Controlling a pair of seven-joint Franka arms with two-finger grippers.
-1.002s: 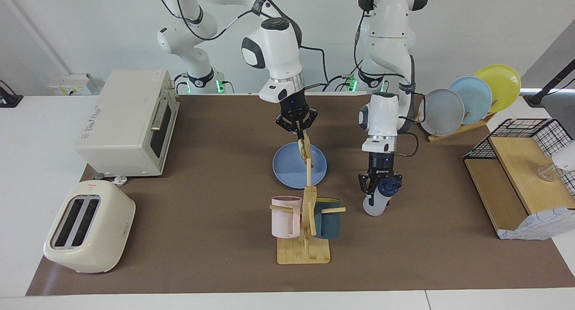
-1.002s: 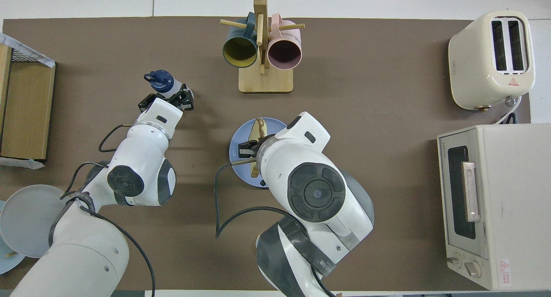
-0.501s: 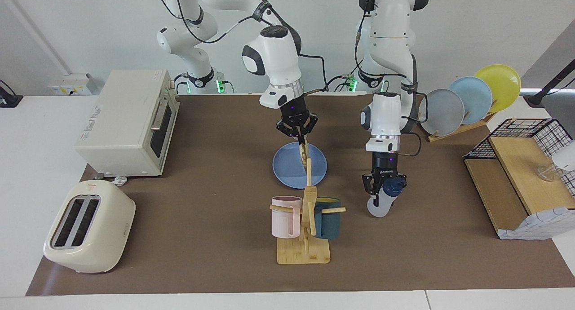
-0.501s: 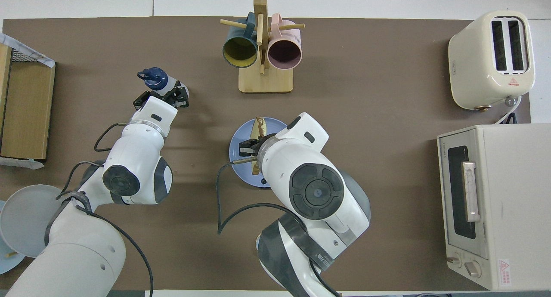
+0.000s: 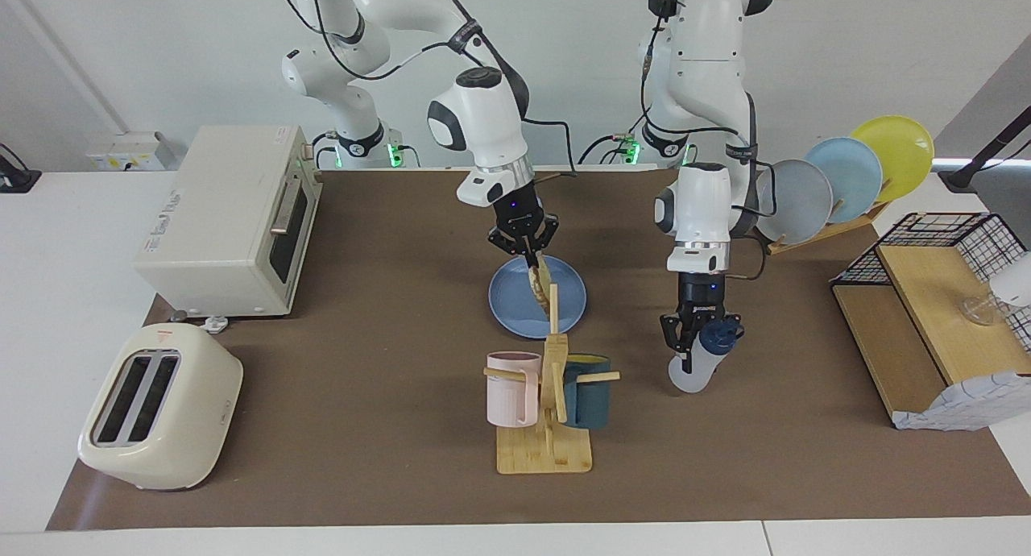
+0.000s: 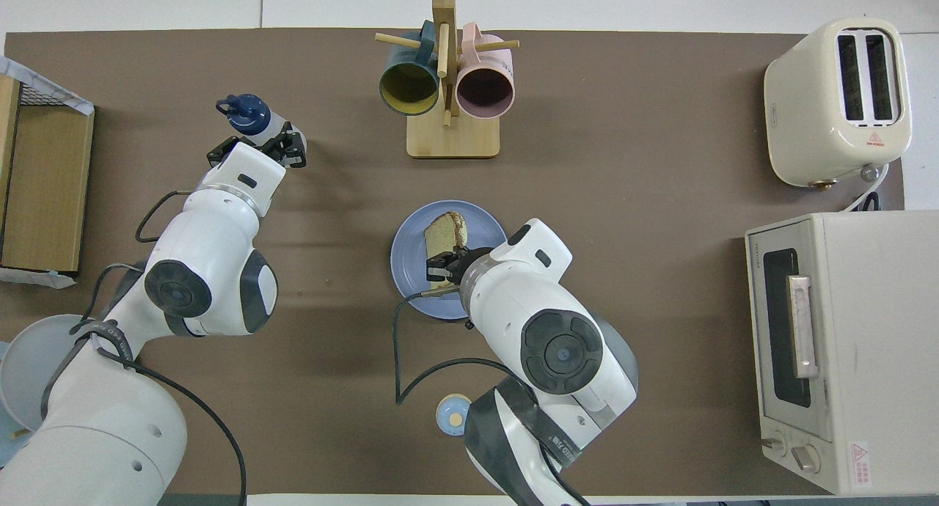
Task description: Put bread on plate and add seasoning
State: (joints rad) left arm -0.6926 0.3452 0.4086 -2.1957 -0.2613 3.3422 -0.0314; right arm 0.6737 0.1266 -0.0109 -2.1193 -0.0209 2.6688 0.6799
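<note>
Bread (image 5: 541, 282) tilts edge-down on plate (image 5: 515, 310) in right jaws; left jaws clamp seasoning (image 5: 702, 354).

I see a medium-blue plate (image 5: 515, 308) carrying tan-yellow bread (image 6: 442, 232) with a darker brown crust. The bottle (image 5: 699, 364) is translucent white with a navy cap. The tabletop (image 5: 387, 314) has a plain brown cover. On the pale wooden stand (image 5: 544, 451) hang a pink mug (image 5: 509, 388) and a dark teal mug (image 5: 588, 393) with a yellow-green inside. Toaster (image 5: 158, 407) and oven (image 5: 225, 221) are cream. Racked plates are grey (image 5: 797, 201), pale blue (image 5: 846, 177) and yellow (image 5: 896, 147).
</note>
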